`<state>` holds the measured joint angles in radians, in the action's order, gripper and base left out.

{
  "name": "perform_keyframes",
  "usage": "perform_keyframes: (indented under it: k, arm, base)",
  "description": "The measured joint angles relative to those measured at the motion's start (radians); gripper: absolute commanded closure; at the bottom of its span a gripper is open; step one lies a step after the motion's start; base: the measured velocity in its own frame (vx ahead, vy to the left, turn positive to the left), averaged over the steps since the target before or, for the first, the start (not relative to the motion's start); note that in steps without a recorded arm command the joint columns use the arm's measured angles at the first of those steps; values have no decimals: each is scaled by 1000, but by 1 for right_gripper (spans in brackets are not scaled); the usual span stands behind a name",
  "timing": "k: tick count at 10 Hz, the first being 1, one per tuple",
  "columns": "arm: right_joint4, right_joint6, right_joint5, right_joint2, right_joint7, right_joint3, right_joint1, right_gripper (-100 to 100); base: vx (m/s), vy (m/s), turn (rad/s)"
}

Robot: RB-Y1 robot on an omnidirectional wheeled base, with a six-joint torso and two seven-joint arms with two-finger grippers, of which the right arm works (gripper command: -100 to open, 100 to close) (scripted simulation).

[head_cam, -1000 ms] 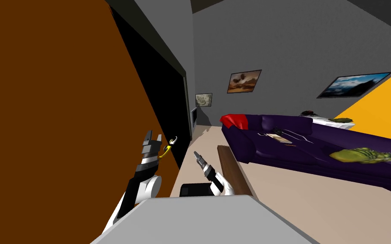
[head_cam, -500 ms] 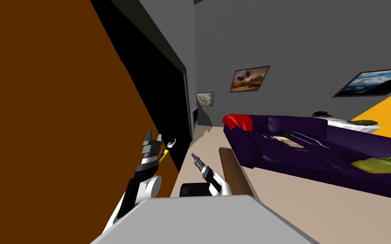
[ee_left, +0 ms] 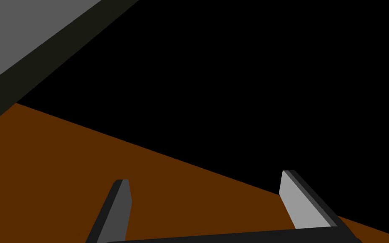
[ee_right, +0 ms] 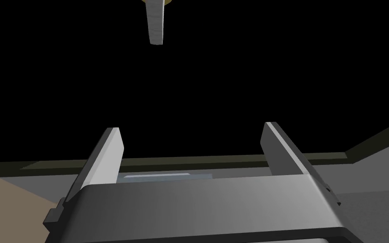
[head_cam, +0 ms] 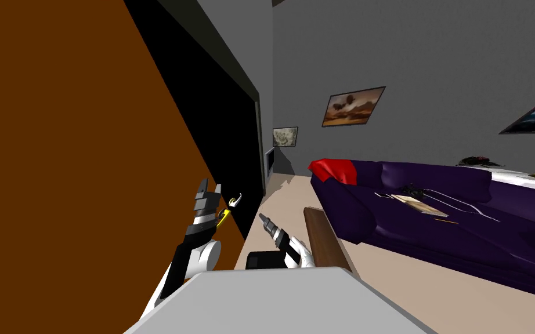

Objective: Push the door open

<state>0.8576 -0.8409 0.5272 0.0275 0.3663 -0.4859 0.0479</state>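
A big brown door (head_cam: 75, 174) fills the left of the head view and stands ajar, with a black area between its free edge and the dark frame (head_cam: 257, 145). A yellow and white lever handle (head_cam: 230, 207) sits on that edge. My left gripper (head_cam: 209, 187) is open, just left of the handle against the door face. In the left wrist view its fingers (ee_left: 121, 202) stand apart over the brown door (ee_left: 63, 181) near the edge. My right gripper (head_cam: 262, 218) is open and points into the black gap, with the handle's lever (ee_right: 155, 21) beyond its fingertips (ee_right: 193, 135).
A dark purple sofa (head_cam: 434, 220) with a red cushion (head_cam: 335, 170) runs along the right. A brown wooden board (head_cam: 324, 238) lies close by my right arm. Beige floor (head_cam: 284, 191) leads along the grey wall towards the doorway.
My view has turned left, so the sofa and pictures slid right. The black gap beside the door's edge has widened a little. The handle now sits closer to my left gripper.
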Motion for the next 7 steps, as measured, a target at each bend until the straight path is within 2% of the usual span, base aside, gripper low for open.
perform_keyframes:
  k: [1, 2, 4, 5, 6, 7]
  arm:
    - [-31, -8, 5, -9, 5, -5, 15, -100]
    - [-39, -7, 13, -13, 15, -17, 17, -100]
    - [-57, -6, 26, -17, 37, -35, 24, -100]
    - [-84, -14, 28, -25, 37, -36, 36, -100]
    - [-109, -22, 31, -34, 37, -38, 47, -100]
    - [-107, -19, 37, -35, 46, -48, 44, -100]
  base:
    - [220, -58, 248]
    - [236, -65, 242]
    - [184, -25, 113]
    - [124, -17, 183]
    - [158, -10, 261]
    - [206, -5, 278]
